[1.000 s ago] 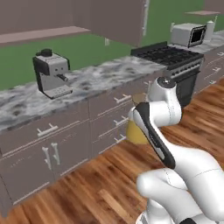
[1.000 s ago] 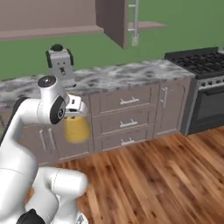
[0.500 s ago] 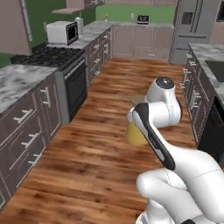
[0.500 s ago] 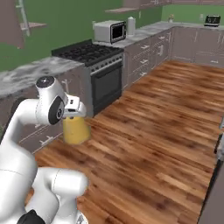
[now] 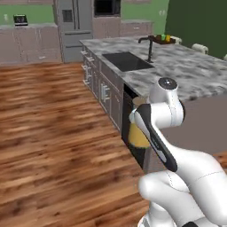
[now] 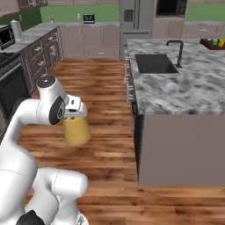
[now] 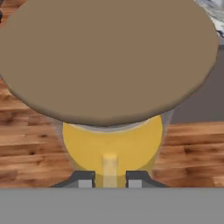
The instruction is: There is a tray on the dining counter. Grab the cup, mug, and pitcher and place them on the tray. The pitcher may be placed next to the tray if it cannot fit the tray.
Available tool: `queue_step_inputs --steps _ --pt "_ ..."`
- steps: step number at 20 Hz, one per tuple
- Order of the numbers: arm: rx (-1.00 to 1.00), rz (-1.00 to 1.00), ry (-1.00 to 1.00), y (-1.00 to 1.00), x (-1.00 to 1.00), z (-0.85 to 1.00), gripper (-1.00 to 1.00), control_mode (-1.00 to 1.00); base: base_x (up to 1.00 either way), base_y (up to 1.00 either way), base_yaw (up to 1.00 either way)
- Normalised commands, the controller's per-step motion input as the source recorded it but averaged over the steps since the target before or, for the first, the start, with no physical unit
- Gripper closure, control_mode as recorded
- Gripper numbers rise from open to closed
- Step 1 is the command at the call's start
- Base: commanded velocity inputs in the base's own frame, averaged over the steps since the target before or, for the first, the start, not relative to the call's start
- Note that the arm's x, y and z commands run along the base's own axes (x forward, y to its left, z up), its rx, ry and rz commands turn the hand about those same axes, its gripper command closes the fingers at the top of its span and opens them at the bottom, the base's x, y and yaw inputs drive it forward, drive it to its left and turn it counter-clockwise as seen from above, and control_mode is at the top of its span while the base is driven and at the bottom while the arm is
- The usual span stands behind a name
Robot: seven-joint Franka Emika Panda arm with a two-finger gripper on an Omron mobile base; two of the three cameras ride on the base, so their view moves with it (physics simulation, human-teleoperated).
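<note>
My gripper (image 7: 109, 179) is shut on the pitcher (image 6: 75, 132), a clear carafe of orange-yellow liquid under a wide brown cork lid (image 7: 109, 57). It hangs above the wood floor, beside the arm, short of the dining counter (image 6: 184, 92). In the left base view the pitcher (image 5: 137, 135) shows partly behind my forearm. The dark tray (image 6: 213, 44) lies at the counter's far end. On it stand the green cup (image 6: 215, 41) and a small yellow thing, likely the mug (image 6: 209, 41). From the left, the tray (image 5: 162, 41) looks small and far off.
A sink (image 6: 156, 63) with a dark faucet (image 6: 178, 48) is set into the counter between me and the tray. The counter's cabinet front (image 5: 104, 88) runs along the wood floor (image 5: 53, 124). A fridge (image 6: 136, 22) stands at the back wall.
The whole scene has swung as the base turned: cabinets and stove have given way to the marble counter with the sink. The pitcher stays in my grip at the same spot by the arm.
</note>
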Motion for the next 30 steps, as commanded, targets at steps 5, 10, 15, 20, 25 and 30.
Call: queue_step_inputs --steps 5,10,15,20,25,30 --pt "0.0 0.0 0.0 0.0 0.0 0.0 1.0 1.0 -0.32 0.0 -0.86" --pt "0.0 0.0 0.0 0.0 0.0 0.0 1.0 1.0 -0.14 0.0 -0.85" --pt "0.0 0.0 0.0 0.0 0.0 0.0 1.0 1.0 0.0 0.0 -0.84" --pt "0.0 0.0 0.0 0.0 0.0 0.0 1.0 1.0 0.12 0.0 -0.8" --pt "0.0 0.0 0.0 0.0 0.0 0.0 1.0 1.0 0.77 0.07 -0.63" --pt "0.0 0.0 0.0 0.0 0.0 0.0 1.0 1.0 1.0 0.02 -0.28"
